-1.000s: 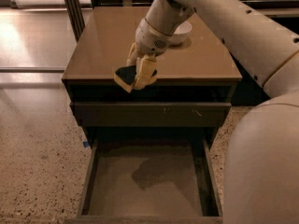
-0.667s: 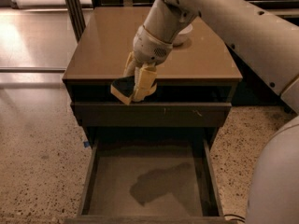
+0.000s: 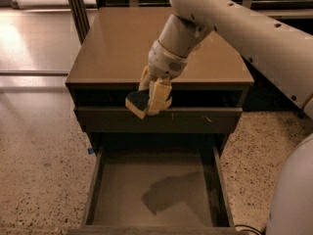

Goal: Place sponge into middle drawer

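Note:
My gripper (image 3: 149,102) hangs in front of the cabinet's upper front, over the back of the open drawer. It is shut on the sponge (image 3: 137,102), which has a yellow foam body and a dark green face and sticks out to the left between the fingers (image 3: 159,97). The middle drawer (image 3: 156,187) is pulled out wide below, grey-olive with a bare flat floor and thin side walls. The arm's shadow falls on its floor. The sponge is well above the drawer floor.
The brown cabinet top (image 3: 122,48) lies behind the gripper. A closed drawer front (image 3: 205,119) sits above the open drawer. My white arm (image 3: 254,38) reaches in from the right. Speckled floor (image 3: 39,170) lies on both sides.
My gripper has carried the sponge off the cabinet top, forward and down past the front edge, so it now hangs over the open drawer.

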### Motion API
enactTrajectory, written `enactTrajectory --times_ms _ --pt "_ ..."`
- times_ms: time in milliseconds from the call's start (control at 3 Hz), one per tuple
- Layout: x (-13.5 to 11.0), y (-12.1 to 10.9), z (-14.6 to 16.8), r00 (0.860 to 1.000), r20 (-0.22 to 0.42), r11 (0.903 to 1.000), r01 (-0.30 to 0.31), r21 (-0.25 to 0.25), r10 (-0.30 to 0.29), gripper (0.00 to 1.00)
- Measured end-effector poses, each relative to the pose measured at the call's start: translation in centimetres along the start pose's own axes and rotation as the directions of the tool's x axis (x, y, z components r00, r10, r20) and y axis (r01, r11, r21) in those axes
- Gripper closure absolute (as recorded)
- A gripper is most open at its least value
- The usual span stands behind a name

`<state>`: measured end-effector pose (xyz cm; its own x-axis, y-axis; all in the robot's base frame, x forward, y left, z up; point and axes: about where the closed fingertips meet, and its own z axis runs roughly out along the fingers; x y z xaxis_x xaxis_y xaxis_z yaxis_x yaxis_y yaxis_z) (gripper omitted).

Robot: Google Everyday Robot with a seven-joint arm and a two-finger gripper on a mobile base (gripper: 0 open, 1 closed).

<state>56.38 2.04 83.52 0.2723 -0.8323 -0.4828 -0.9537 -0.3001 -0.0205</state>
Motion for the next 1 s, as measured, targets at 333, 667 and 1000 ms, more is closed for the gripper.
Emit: enactTrajectory --times_ms 333,667,1000 --pt "5.4 2.5 3.6 0.995 0.008 0.9943 -0.095 -0.048 0.096 1.0" --pt "10.9 6.5 8.8 0.98 0.015 0.9696 -0.196 -0.146 0.201 1.0" --pt "10.9 6.5 8.8 0.98 0.015 0.9696 -0.196 -0.146 0.201 1.0"
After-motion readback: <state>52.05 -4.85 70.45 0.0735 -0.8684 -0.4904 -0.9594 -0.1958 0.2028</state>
